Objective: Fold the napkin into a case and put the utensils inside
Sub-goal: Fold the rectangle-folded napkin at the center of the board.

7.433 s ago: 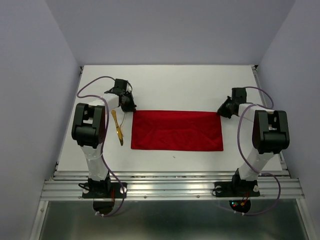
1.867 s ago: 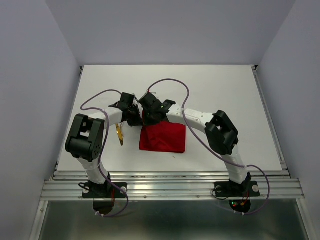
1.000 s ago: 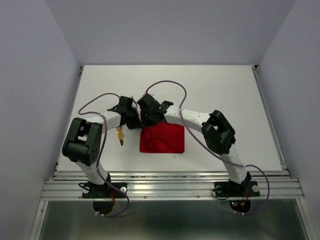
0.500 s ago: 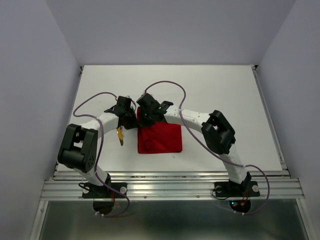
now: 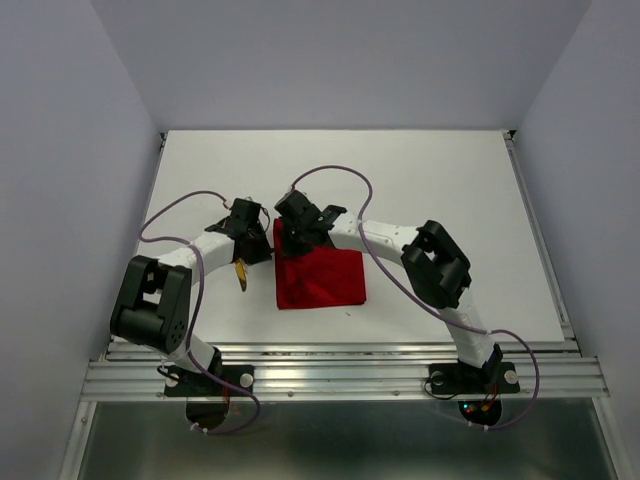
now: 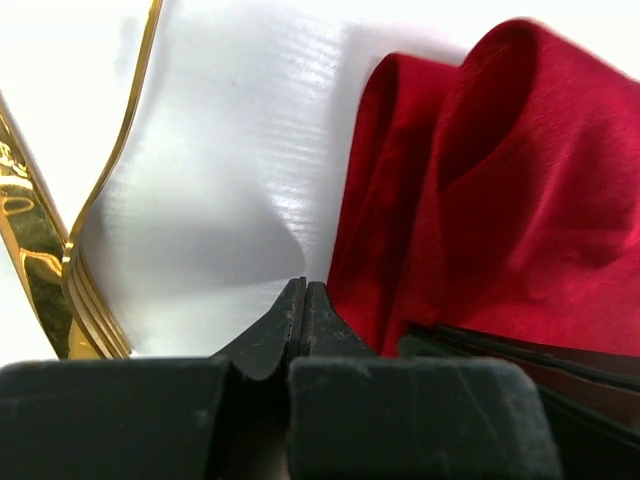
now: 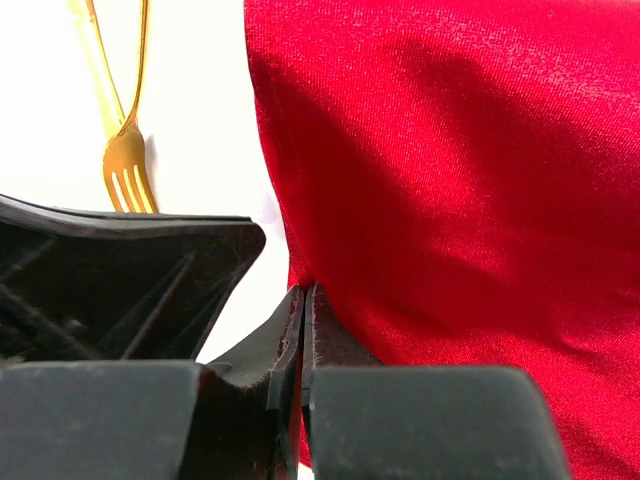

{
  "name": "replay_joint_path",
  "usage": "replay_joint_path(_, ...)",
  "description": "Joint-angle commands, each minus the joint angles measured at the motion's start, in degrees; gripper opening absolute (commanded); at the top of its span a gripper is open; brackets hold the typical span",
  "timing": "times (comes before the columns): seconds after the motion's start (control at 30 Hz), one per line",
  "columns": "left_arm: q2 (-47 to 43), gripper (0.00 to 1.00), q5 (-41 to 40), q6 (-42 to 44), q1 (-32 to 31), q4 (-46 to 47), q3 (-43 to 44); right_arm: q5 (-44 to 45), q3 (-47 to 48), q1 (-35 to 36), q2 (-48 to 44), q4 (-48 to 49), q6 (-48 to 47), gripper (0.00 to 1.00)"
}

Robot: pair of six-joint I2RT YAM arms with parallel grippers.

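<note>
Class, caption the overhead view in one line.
Left gripper and right gripper meet at the left edge of the folded napkin, utensils alongside.

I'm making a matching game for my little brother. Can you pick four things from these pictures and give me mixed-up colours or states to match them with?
Things:
1. napkin
2. fork
3. table
4. right tool

Descriptions:
A. white
B. gold, with tines
C. black, shut on the cloth's edge
D. red, folded over

Pairs: 1-D, 2-B, 3-A, 4-C
</note>
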Motion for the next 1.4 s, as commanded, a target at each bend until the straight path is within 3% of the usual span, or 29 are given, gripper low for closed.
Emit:
replay_joint_path(0.0,-0.7,0.00,-0.7,-1.5,-0.4,1.9,-1.8,0.5,0.1,0.6,-2.4,2.1,0.2,0.01)
replay_joint_path(0.3,2.1,0.00,10.4,-3.3,-0.3,8.0,-2.8,-0.4,0.7,0.6,-2.3,2.2,0.2,0.01)
replay_joint_path(0.7,5.1,0.00,9.5,-2.3,-0.3,8.1,-2.9,-1.2,0.3,0.6,-3.7,3.1,0.3,0.01)
replay_joint_path(1.07,-3.6,0.00,0.5,1.3,1.0,0.3,-0.6,0.3,-1.3,0.6,-5.2,3.1,1.1,0.01)
replay_joint_path(1.37,0.9,0.00,4.1,0.8,3.8,1.3,-0.6,1.6,-3.2,0.6,-6.7,3.5,1.2,0.01)
